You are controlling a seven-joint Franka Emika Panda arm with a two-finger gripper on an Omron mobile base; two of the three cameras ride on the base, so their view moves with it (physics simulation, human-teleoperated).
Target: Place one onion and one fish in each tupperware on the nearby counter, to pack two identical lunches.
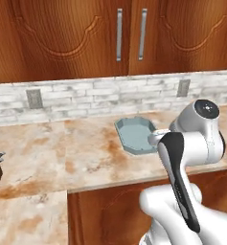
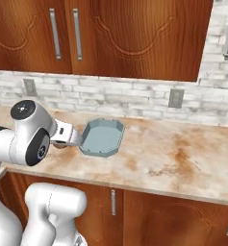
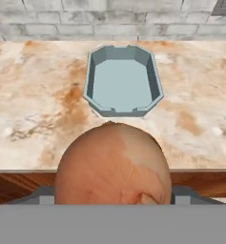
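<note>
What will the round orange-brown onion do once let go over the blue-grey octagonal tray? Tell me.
The round orange-brown onion, held in the gripper, would probably roll on landing, being smooth and ball-shaped. The blue-grey octagonal tray has low walls that should likely stop it. The tray looks bare, so nothing would cushion or block it.

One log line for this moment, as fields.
claw: shut on orange-brown onion | position: at counter front edge, short of blue-grey tupperware | tupperware: empty | step: carrying onion toward tupperware

Onion (image 3: 113, 164) bottom cut off by hand view's lower band; fingertips visible on either side of the onion. Arm covers blue-grey tupperware's (image 1: 134, 134) right corner in left base view.
</note>
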